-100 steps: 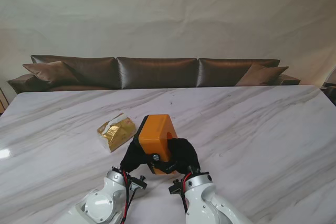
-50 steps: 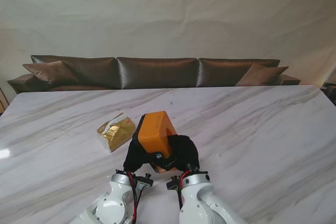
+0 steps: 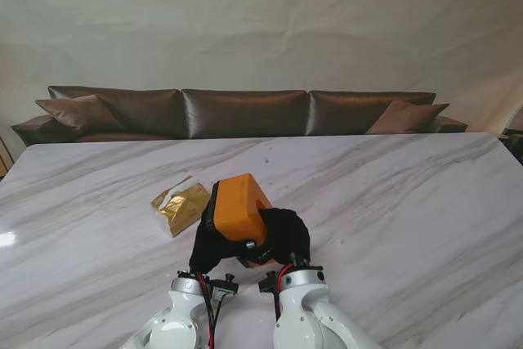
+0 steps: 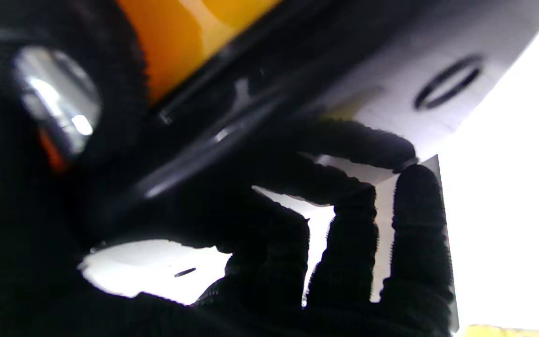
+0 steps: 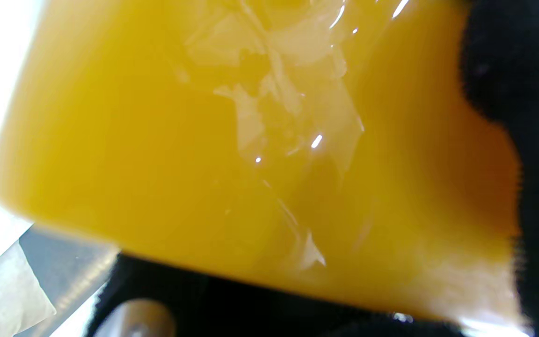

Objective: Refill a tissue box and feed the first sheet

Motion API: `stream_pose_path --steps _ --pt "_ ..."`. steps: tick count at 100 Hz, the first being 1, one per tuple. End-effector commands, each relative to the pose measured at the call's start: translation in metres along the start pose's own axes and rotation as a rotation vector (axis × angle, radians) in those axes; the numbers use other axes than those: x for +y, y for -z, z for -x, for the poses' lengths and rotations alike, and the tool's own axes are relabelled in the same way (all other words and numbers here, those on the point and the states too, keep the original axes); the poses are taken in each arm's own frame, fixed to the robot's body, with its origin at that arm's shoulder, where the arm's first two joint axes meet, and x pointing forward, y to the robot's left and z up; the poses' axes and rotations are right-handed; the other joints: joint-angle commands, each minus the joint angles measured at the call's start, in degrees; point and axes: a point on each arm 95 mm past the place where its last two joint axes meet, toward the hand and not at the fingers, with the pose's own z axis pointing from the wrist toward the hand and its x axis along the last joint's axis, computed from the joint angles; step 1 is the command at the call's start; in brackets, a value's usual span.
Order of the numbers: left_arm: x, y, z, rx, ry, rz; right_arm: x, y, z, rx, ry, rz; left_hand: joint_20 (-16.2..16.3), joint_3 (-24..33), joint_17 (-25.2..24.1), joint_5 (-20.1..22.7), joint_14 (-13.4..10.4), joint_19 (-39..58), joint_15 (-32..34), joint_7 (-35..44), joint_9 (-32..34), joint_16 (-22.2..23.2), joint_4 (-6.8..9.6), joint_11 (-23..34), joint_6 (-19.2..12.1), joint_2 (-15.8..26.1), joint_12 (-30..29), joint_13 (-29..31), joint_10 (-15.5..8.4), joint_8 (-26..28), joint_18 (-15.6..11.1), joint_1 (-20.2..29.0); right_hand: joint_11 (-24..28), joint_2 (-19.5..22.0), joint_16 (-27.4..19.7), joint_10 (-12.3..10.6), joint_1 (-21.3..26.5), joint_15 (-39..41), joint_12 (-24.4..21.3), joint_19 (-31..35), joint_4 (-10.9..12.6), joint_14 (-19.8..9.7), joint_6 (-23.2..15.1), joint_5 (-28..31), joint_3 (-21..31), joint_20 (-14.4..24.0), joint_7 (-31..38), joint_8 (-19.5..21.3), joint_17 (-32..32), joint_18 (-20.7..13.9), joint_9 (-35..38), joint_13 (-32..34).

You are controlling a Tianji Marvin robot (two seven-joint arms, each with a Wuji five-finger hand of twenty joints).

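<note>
An orange tissue box [image 3: 237, 206] with a black base rim is held tilted above the table near me, between both black-gloved hands. My left hand [image 3: 208, 247] grips its left side and black rim; its fingers [image 4: 335, 224] curl under the box base [image 4: 232, 117]. My right hand [image 3: 284, 234] clasps the right side, and the glossy orange wall [image 5: 251, 164] fills the right wrist view. A gold-wrapped tissue pack [image 3: 181, 203] lies on the table to the left of the box, apart from both hands.
The white marble table [image 3: 392, 194] stretches wide to the right and far side. A brown leather sofa [image 3: 245, 112] stands behind the far edge.
Both hands have tipped the orange box leftward; the wrists have moved closer together. The gold pack has not moved.
</note>
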Motion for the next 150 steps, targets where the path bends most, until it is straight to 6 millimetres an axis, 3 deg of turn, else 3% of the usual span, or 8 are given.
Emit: stream_pose_path --steps 1,110,150 --pt "0.029 0.004 -0.021 0.060 0.063 0.053 -0.004 -0.005 0.014 -0.054 0.027 -0.006 -5.66 49.06 9.54 6.76 -4.84 32.60 57.88 25.84 15.94 12.17 2.67 40.90 -18.26 9.45 8.37 11.87 -21.72 9.97 -17.23 25.08 3.93 13.84 2.03 4.07 9.83 19.52 -0.36 12.59 2.55 5.51 4.84 0.30 9.76 1.07 2.06 -0.39 -0.94 -8.84 5.45 4.19" --pt "0.035 0.022 -0.021 -0.003 0.058 -0.037 0.006 -0.011 0.018 -0.173 -0.026 0.077 -5.45 49.98 8.79 7.98 -3.31 33.74 58.24 26.08 16.62 13.32 1.81 41.41 -17.92 9.52 8.87 11.89 -21.00 12.35 -17.15 26.31 4.35 16.53 2.36 4.86 10.36 20.08 -0.66 12.59 3.48 6.03 7.13 -1.74 9.04 1.73 4.03 -1.17 -0.96 -7.42 5.45 4.16" --pt "0.007 0.011 -0.035 -0.049 -0.272 0.007 0.028 -0.007 0.032 -0.178 0.103 0.083 -4.70 49.75 8.81 7.82 -2.82 33.52 57.90 25.67 16.51 12.93 1.14 41.14 -17.46 9.75 8.72 11.84 -20.32 12.52 -16.49 26.20 4.31 16.64 2.37 4.69 10.21 20.10 -0.71 12.59 3.53 6.07 6.92 -1.79 8.89 1.75 4.08 -1.17 -0.96 -7.41 5.44 4.15"
